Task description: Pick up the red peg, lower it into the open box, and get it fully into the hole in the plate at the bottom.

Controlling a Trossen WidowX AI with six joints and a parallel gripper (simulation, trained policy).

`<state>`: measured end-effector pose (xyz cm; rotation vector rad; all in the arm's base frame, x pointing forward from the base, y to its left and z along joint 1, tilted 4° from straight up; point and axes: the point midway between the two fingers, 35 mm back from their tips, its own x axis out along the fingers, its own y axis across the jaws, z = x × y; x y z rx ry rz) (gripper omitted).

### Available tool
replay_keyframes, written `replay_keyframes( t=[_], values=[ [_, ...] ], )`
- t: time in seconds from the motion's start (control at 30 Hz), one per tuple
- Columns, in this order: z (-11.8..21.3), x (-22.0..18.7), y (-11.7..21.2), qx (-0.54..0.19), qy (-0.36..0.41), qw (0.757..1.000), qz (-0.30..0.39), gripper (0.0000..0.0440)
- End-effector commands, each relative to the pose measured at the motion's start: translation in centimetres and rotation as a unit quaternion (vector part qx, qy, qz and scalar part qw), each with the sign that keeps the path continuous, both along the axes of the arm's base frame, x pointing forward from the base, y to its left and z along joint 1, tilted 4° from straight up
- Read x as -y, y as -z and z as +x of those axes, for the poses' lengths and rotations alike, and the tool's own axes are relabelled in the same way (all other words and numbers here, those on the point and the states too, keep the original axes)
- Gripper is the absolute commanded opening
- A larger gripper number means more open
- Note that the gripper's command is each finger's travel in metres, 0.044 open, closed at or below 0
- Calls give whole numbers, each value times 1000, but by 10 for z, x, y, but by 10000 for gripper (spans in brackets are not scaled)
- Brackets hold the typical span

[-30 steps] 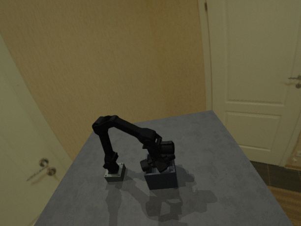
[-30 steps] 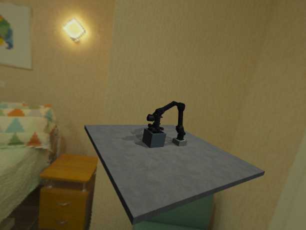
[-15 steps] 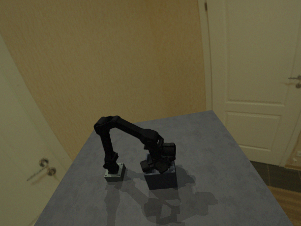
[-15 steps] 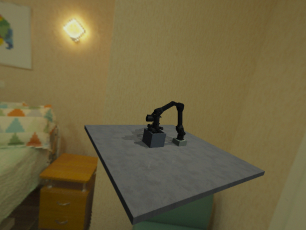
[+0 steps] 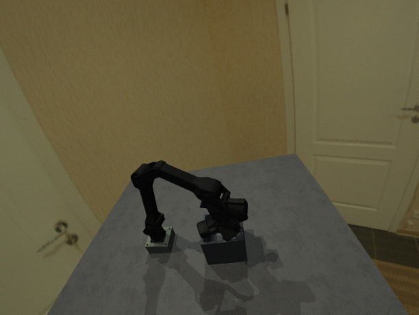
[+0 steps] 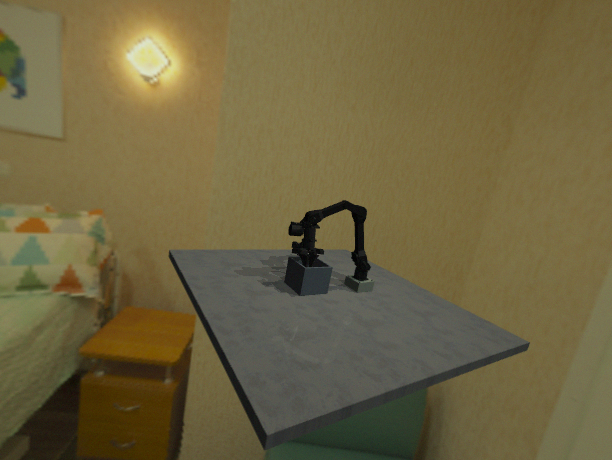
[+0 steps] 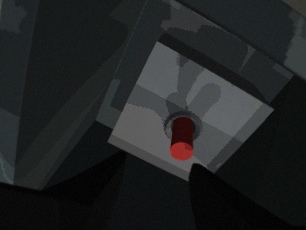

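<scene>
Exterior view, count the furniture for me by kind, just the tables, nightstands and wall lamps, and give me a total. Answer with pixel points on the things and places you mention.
Gray table (image 6: 350,345) (image 5: 308,274): 1
Wooden nightstand (image 6: 137,332): 1
Lit wall lamp (image 6: 148,57): 1
Total: 3

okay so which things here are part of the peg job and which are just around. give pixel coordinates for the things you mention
Part of the job:
- peg (image 7: 182,140)
- box (image 5: 226,253) (image 6: 316,281)
- plate (image 7: 150,100)
- gripper (image 5: 227,231) (image 6: 310,262) (image 7: 158,165)

Just around:
- lamp (image 6: 148,59)
- nightstand (image 6: 137,335)
- bed (image 6: 40,340)
- picture (image 6: 42,75)
- doors (image 5: 352,85)

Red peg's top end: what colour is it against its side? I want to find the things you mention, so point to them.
The red peg's (image 7: 182,137) top end is bright red, its side darker red; the wrist view shows it best.
</scene>
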<state>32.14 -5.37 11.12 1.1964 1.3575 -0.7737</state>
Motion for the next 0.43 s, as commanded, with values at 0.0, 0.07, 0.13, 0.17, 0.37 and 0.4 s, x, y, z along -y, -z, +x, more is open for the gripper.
replay_keyframes(
  t=[0.0,0.07,0.13,0.17,0.37,0.4],
  values=[
    [5,0,-13,16,2,1000,17,188],
    [7,1,-19,24,3,999,27,195],
    [9,1,-24,31,4,999,36,202],
    [10,1,-27,35,4,999,40,207],
    [15,3,-40,52,5,997,64,234],
    [16,3,-41,54,5,996,67,242]
  ],
)
